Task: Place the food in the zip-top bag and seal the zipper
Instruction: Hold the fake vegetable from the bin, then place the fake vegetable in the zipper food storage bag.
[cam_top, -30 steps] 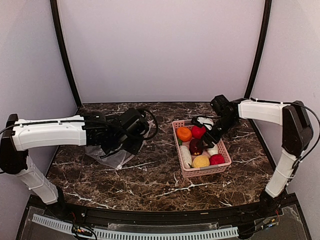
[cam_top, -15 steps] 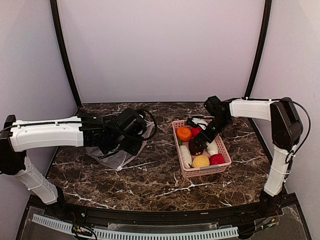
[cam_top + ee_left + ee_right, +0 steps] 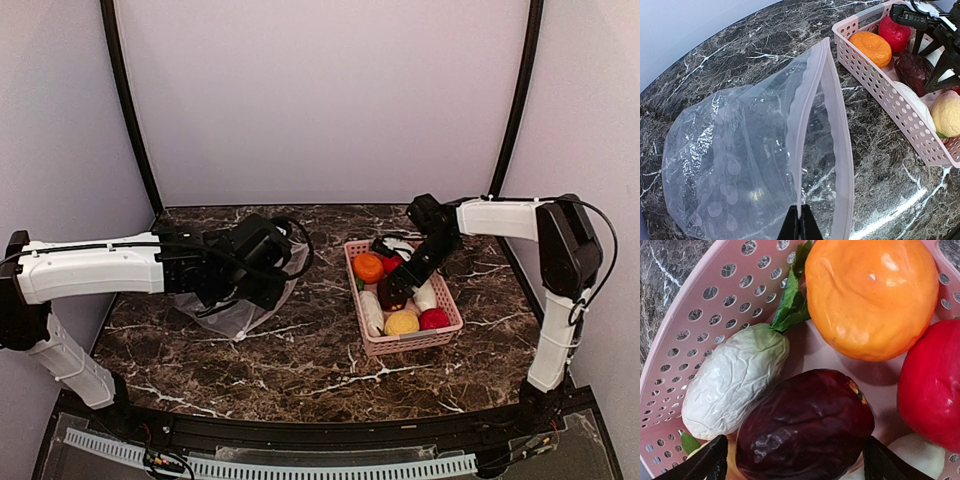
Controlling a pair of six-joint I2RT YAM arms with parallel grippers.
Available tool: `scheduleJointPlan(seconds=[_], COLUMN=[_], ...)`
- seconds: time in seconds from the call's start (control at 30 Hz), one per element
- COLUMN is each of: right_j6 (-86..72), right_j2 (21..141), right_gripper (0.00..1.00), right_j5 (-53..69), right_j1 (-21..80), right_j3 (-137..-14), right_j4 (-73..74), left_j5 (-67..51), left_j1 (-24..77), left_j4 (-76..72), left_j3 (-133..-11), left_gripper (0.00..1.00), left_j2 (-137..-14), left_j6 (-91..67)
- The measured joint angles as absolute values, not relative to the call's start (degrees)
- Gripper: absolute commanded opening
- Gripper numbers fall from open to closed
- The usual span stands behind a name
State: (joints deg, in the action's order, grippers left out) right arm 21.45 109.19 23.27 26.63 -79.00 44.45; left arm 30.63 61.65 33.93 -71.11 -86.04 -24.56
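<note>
Two claws: left gripper (image 3: 800,226) pinches zip-top bag (image 3: 730,165) rim; right gripper (image 3: 797,460) spread, seemingly straddling maroon fruit (image 3: 805,420).

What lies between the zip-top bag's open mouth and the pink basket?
Only bare marble tabletop. The left wrist view shows nothing lying in the stretch between the zip-top bag and the pink basket.

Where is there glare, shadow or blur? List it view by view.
Left wrist: sharp, with white glare on the dark marble table and sheen on the clear floppy plastic bag. Right wrist: crisp close-up; small highlights on the orange toy ball, shadow beneath it on the pink plastic basket. Top external: even, soft light, fine detail slightly soft.
</note>
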Motion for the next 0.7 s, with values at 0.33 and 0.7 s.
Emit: scheduleJointPlan(seconds=[0.33, 0.7], right_j6=[21.4, 19.3], right_j2=[106.1, 89.4], right_gripper=[0.66, 0.59], right_j5=[22.7, 36.2], right_j1=[26.6, 27.0], right_j3=[-79.3, -81.8], right_j4=[46.7, 46.4], left_j5=[29.2, 29.1], left_j1=[61.6, 61.2], left_j4=[32.6, 30.5], left_j3=[-72.3, -76.0], left_gripper=[0.01, 0.01], left_j2=[-86.4, -89.0], left_j6=[-24.5, -24.2])
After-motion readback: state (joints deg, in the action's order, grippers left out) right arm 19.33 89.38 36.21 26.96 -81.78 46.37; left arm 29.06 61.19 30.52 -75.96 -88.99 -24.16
